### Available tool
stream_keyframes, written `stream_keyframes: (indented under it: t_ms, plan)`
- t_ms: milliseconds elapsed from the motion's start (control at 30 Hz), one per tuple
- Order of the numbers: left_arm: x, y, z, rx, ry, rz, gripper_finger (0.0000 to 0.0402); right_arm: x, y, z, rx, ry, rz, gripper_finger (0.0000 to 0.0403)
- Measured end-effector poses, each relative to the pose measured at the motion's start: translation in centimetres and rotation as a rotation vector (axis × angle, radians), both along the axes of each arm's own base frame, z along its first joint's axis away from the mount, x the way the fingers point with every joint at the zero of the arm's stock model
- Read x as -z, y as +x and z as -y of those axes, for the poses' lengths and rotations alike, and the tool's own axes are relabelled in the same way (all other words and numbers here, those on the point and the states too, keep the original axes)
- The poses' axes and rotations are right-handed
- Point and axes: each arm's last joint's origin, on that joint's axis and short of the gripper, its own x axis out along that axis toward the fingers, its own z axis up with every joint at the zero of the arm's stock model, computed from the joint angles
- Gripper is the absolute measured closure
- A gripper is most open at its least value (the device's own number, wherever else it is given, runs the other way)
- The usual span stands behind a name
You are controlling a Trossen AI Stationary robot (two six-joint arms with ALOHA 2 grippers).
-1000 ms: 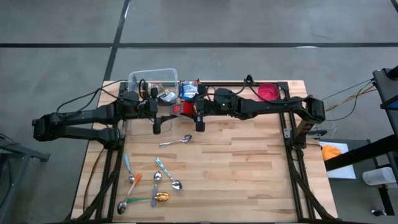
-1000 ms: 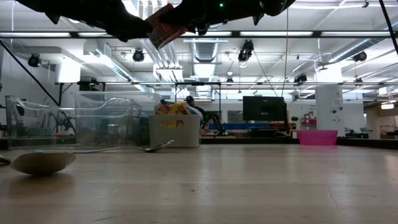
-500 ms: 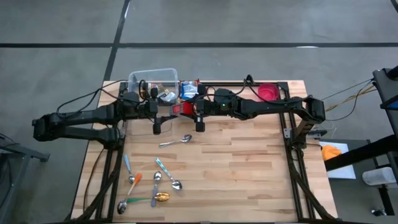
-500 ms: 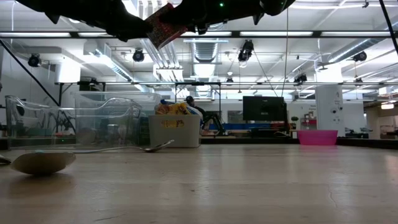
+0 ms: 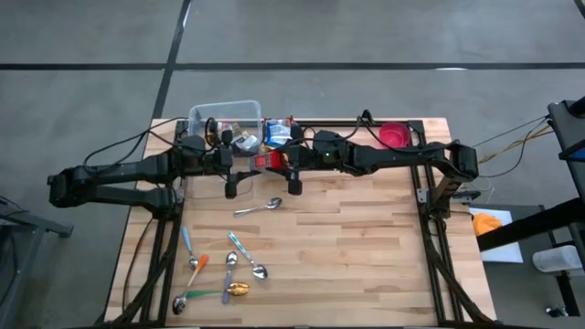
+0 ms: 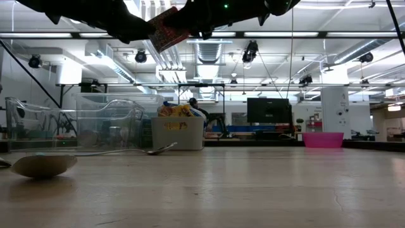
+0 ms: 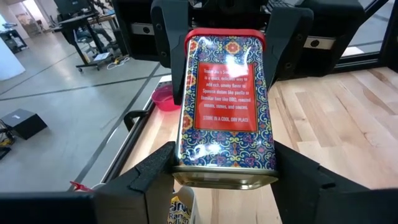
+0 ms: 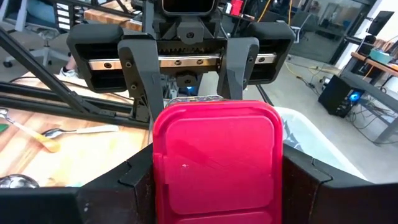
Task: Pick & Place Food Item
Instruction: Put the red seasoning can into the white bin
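Both arms meet up in the air over the back part of the wooden desk (image 5: 366, 238), and they're sharing one thing: a decorated spice tin (image 7: 225, 106) with a red lid and blue patterned sides. The left pincer (image 7: 224, 177) is clamped on the tin's bottom end, one finger on each side, and the right pincer (image 8: 214, 171) is clamped on the lid end, so the tin hangs sideways between them, clear of the desk. From above it's just a small red patch between the two wrists, right in front of a clear plastic bin (image 5: 226, 119) and a small white box of snack packets (image 5: 277, 133). The low view shows the tin tilted near the top edge, well above the wood. A pink bowl (image 5: 394, 136) sits at the back right of the desk. Closer to the front there's one loose metal spoon (image 5: 258, 208), then a scatter of spoons (image 5: 224, 270) with coloured handles near the front left, one looks gold-ish but it's hard to say.
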Motion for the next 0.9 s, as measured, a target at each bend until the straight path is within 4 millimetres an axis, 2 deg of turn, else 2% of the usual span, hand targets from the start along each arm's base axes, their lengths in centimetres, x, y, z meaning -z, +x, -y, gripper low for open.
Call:
stream_keyframes:
  t_ms: [167,333,900]
  plan:
    - [-0.03,0.00,-0.01,-0.001,0.002,0.003,0.0175,-0.03,0.01,0.00,-0.003,-0.011,0.003,0.0183]
    - [-0.03,0.00,-0.02,-0.003,0.005,0.002,0.0196,-0.01,0.00,0.00,-0.005,-0.020,0.002,0.0183]
    - [-0.06,0.00,-0.01,-0.002,0.006,0.003,0.0196,-0.04,0.02,-0.05,0.021,-0.026,0.007,0.0183]
